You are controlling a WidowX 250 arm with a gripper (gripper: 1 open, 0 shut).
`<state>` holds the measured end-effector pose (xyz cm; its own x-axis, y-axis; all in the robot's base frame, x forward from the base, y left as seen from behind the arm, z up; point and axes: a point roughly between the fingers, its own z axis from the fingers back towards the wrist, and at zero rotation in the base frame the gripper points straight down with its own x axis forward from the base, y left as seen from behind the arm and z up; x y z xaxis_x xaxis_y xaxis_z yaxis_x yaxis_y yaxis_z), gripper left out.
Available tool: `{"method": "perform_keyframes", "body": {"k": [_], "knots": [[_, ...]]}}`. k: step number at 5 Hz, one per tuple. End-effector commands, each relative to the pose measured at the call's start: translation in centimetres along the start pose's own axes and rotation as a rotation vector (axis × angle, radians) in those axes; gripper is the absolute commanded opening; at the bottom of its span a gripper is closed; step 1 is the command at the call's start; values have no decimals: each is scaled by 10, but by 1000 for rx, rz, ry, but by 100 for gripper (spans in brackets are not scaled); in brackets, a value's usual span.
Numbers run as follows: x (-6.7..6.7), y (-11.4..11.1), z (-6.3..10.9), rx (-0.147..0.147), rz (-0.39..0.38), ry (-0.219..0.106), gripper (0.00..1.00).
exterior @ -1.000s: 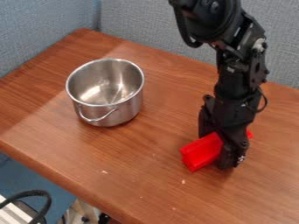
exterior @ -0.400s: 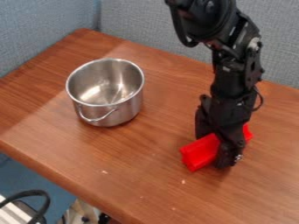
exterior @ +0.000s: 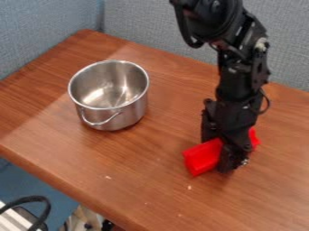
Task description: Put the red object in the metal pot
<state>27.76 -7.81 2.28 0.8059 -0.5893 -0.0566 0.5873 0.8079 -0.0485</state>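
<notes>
The red object [exterior: 201, 160], a bright red block, lies on the wooden table at the right front. My gripper [exterior: 229, 157] points straight down over it, its black fingers low on either side of the block's middle, so the near end and a little of the far end show. How tightly the fingers press the block is not visible. The metal pot [exterior: 108, 93], round and shiny with a thin wire handle at its front, stands upright and empty to the left, well apart from the gripper.
The wooden table [exterior: 72, 149] ends in edges close to the left and front. A blue-grey wall runs behind it. The black arm [exterior: 229, 41] rises from the gripper toward the top of the view. Cables show below the table's front corner.
The fingers have drawn a little closer around the red block, and the block's near end has shifted slightly left. The arm has shifted slightly left. The pot has not moved.
</notes>
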Motion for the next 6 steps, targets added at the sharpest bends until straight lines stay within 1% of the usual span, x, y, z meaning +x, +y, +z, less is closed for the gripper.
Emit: {"method": "perform_keyframes", "body": {"k": [1,2,3,4,5,6], "knots": [[-4,22,40,28,127,-47,0],[-22,58,68,30,232,-54,0],[-51,92,84,27,289,-60,0],[-76,122,85,23,417,-53,0],[-63,106,88,35,384,-63,0],[-52,94,97,42,349,-77,0]]}}
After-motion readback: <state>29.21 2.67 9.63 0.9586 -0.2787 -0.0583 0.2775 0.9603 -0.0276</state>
